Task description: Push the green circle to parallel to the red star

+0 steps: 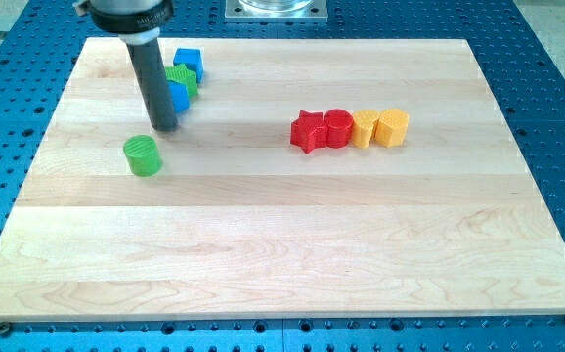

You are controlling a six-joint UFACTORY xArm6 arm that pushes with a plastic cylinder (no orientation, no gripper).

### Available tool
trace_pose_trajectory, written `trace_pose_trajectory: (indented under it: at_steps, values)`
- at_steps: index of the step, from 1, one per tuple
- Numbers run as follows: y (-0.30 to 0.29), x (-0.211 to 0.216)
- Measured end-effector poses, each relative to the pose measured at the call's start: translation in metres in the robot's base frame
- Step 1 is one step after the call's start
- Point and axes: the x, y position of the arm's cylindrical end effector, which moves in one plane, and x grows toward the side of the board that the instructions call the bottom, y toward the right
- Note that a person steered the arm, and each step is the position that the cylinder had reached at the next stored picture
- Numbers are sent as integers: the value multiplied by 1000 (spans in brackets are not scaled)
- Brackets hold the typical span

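Note:
The green circle [143, 154] lies on the wooden board [282, 244] at the view's left. The red star [308, 131] is near the middle, at the left end of a row of blocks. My tip [164, 127] stands just above and to the right of the green circle, close to it but apart. The rod rises from the tip to the view's top left.
Beside the red star, running right, are a red round block [337, 127], a yellow block [365, 128] and a yellow hexagon [393, 127]. At the top left, a blue cube [189, 63], a green block [183, 80] and a blue block [178, 95] cluster behind the rod.

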Motion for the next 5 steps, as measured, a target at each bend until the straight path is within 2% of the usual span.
trace_pose_trajectory:
  at_steps: [2, 4, 5]
  values:
    - [10, 1]
    - [31, 62]
    - [14, 62]
